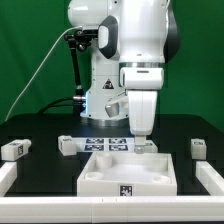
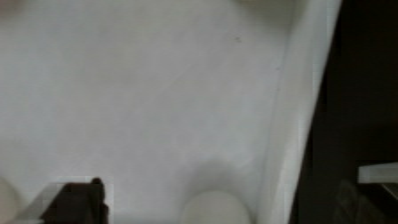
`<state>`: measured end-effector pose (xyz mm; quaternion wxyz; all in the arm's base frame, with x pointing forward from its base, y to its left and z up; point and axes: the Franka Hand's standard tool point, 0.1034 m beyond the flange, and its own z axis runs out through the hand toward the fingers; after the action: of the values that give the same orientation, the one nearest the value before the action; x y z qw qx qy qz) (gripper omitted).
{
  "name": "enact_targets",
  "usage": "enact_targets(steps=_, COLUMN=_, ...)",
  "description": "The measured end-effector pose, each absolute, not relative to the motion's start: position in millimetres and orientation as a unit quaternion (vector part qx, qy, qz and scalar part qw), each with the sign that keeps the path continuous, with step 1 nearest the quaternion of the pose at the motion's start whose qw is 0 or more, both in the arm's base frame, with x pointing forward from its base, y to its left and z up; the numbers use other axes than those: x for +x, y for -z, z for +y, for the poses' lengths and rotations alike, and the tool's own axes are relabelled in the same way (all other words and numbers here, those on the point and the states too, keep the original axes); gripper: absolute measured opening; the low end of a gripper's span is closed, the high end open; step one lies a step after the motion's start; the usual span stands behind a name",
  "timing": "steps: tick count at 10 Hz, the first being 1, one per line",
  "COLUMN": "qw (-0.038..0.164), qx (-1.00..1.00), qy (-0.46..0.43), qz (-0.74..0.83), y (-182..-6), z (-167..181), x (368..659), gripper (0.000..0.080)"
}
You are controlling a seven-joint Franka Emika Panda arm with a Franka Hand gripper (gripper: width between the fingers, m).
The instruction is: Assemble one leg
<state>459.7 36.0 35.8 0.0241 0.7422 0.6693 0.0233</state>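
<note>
The large white panel (image 1: 128, 172) lies flat at the table's middle front. My gripper (image 1: 140, 133) points down over its far corner on the exterior view's right, close above it. Small white legs lie on the black table: one (image 1: 13, 149) at the exterior view's far left, one (image 1: 66, 145) by the marker board, one (image 1: 197, 148) at the right. In the wrist view the panel's surface (image 2: 160, 90) fills most of the picture. One dark finger (image 2: 75, 200) shows far out to the side. My gripper (image 2: 205, 195) looks open and holds nothing. A pale rounded shape (image 2: 214, 205) lies between the fingers; I cannot tell what it is.
The marker board (image 1: 105, 143) lies behind the panel. White rails (image 1: 12, 178) (image 1: 212, 178) border the table at both sides. The robot's base (image 1: 100, 95) stands behind. In the wrist view the black table (image 2: 347, 100) runs along the panel's edge.
</note>
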Motion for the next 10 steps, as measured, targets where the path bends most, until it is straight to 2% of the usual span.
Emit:
enact_targets(steps=4, qw=0.006, qx=0.75, qy=-0.009, qz=0.661, y=-8.7, z=27, x=447, gripper=0.065)
enact_targets(steps=7, qw=0.008, qx=0.752, qy=-0.012, qz=0.659, y=-8.8, z=30, x=451, gripper=0.062)
enact_targets(steps=8, qw=0.007, qx=0.753, qy=-0.01, qz=0.658, y=-7.5, z=29, x=450, gripper=0.0441)
enact_targets(steps=9, qw=0.006, qx=0.753, qy=-0.01, qz=0.658, y=-7.4, z=29, x=450, gripper=0.0441)
enact_targets(steps=10, qw=0.006, qx=0.753, qy=-0.01, qz=0.658, y=-7.3, z=29, x=450, gripper=0.0258)
